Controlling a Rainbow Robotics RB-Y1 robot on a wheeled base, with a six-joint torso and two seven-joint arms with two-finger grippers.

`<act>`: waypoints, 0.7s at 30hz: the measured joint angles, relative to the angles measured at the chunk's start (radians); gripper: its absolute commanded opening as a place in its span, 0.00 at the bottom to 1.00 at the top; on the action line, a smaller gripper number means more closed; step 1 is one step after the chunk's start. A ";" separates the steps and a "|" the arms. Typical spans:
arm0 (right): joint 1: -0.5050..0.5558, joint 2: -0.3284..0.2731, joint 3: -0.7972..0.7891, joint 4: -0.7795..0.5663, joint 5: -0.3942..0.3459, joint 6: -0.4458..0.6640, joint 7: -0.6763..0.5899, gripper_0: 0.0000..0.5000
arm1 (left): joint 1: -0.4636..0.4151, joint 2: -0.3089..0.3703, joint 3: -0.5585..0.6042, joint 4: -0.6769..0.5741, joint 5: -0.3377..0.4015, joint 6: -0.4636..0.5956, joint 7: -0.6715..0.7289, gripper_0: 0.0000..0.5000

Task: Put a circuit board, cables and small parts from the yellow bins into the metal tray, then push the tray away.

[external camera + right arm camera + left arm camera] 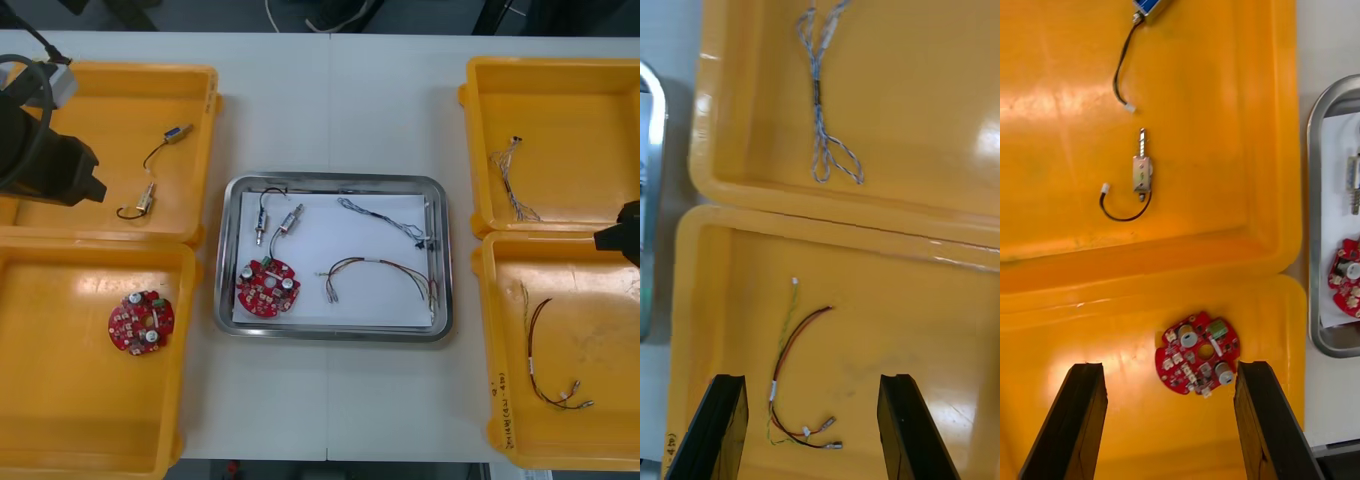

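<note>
Front view sets the metal tray (335, 332) mid-desk (330, 100), long axis side to side between yellow bins (60, 400), holding a red circuit board (267, 285), cables (380, 270) and small metal parts (280, 222). Wide open, the left pincer (1169, 367) hangs behind another board (1199, 352). The right pincer (812, 377), also open, hangs behind a red and yellow cable (784, 349).

The light table (330, 100) bears four yellow bins (80, 410) flanking a metal tray (446, 262).
</note>
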State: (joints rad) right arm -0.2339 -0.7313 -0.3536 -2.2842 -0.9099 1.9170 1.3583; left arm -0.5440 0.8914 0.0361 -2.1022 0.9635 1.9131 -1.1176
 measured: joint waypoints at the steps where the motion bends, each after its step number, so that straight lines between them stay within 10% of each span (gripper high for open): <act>1: -0.010 -0.008 0.012 -0.001 -0.015 0.000 0.000 1.00 | 0.016 0.011 0.013 -0.010 0.005 0.000 0.000 1.00; 21: -0.235 -0.108 0.341 -0.025 -0.184 0.000 -0.046 1.00 | 0.312 0.113 0.242 -0.067 0.075 0.000 0.000 1.00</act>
State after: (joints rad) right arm -0.4692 -0.8391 -0.0129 -2.3090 -1.0937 1.9170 1.3124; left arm -0.2317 1.0044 0.2777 -2.1694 1.0384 1.9132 -1.1177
